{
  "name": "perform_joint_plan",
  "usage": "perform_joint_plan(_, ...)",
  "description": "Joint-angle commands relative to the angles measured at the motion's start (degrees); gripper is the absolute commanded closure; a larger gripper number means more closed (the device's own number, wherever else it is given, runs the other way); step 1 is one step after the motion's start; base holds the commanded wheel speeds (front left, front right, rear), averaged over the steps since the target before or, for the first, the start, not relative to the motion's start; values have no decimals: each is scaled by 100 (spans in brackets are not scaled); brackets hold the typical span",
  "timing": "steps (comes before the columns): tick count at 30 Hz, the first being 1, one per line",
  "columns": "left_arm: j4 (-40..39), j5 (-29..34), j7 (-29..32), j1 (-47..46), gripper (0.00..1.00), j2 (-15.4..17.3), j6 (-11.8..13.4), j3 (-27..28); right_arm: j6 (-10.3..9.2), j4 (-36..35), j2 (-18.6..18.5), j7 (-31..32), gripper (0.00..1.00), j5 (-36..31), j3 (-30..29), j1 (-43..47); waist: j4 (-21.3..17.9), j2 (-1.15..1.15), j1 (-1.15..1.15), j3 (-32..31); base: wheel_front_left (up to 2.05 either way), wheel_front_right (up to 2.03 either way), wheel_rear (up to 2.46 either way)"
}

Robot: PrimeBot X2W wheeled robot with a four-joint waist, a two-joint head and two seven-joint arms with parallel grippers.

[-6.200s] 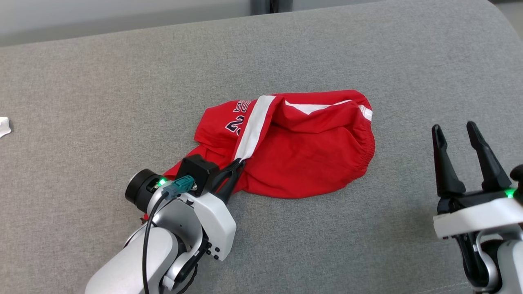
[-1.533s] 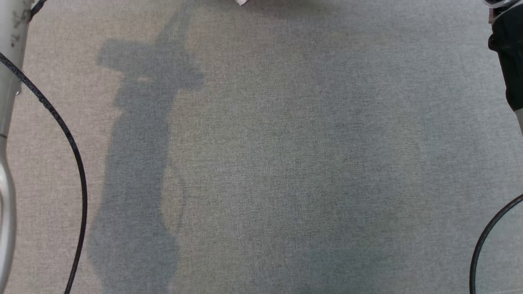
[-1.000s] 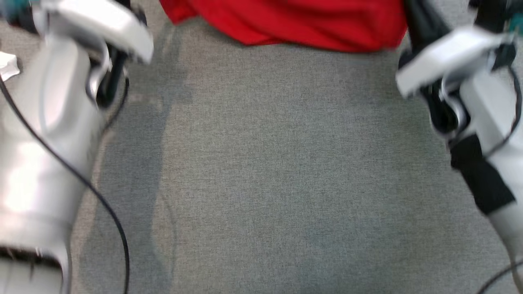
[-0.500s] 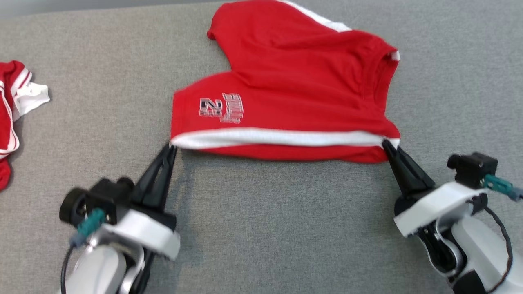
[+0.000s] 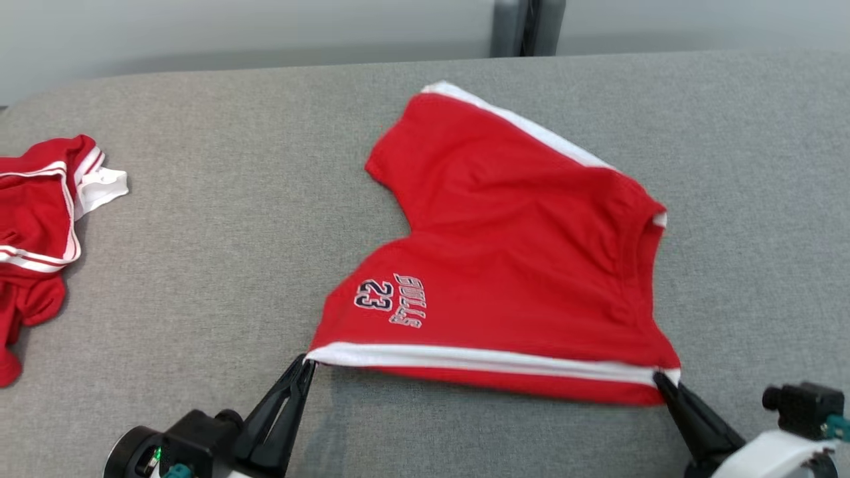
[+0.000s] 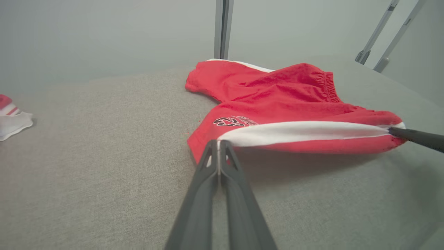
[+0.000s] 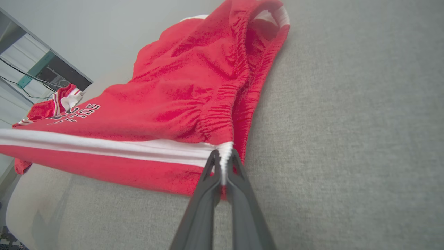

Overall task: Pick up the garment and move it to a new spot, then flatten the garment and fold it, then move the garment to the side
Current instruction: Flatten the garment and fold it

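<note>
Red shorts [image 5: 518, 265] lie spread across the middle of the grey padded surface [image 5: 199, 265], one leg pointing away from me. Working left to right on my head view: a second red-and-white garment [image 5: 33, 226] sits crumpled at the far left edge, well apart from them. My left gripper [image 5: 307, 364] is pinched closed on the leg-hem end of the white stripe [image 5: 478, 360], just below the number 23 [image 5: 373, 295]. The stripe runs taut to the right, that near edge raised with a shadow under it. My right gripper [image 5: 659, 378] is clamped closed on the stripe's other end, beside the gathered elastic waistband [image 5: 641, 265].
</note>
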Motion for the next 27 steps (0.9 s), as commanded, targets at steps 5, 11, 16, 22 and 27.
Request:
perform_joint_plan(5, -391, 147, 232, 208, 100, 336, 168, 91, -1, -775, 295, 766, 100, -342, -696, 785, 12, 0, 0, -87, 0, 0, 0)
perform_joint_plan(11, -605, 179, 344, 130, 100, 542, 211, 247, -1, -1523, 848, 1432, 100, -588, -1231, 1085, -106, 0, 0, -36, 0, 0, 0)
perform_joint_plan(16, -610, 205, 278, -251, 100, 632, 76, 377, -1, -1828, 1301, 1620, 100, -665, -1522, 908, -195, 0, 0, 82, 0, 0, 0)
perform_joint_plan(22, -146, 107, 329, -1478, 100, 580, -594, 325, -1, -1777, 1606, 1632, 100, -588, -1653, 322, -186, 0, 0, 399, 0, 0, 0)
perform_joint_plan(27, 589, 23, 542, -2673, 100, 450, -1271, 148, -1, -1536, 1664, 1549, 100, -668, -1668, -272, -216, 0, 0, 735, 0, 0, 0)
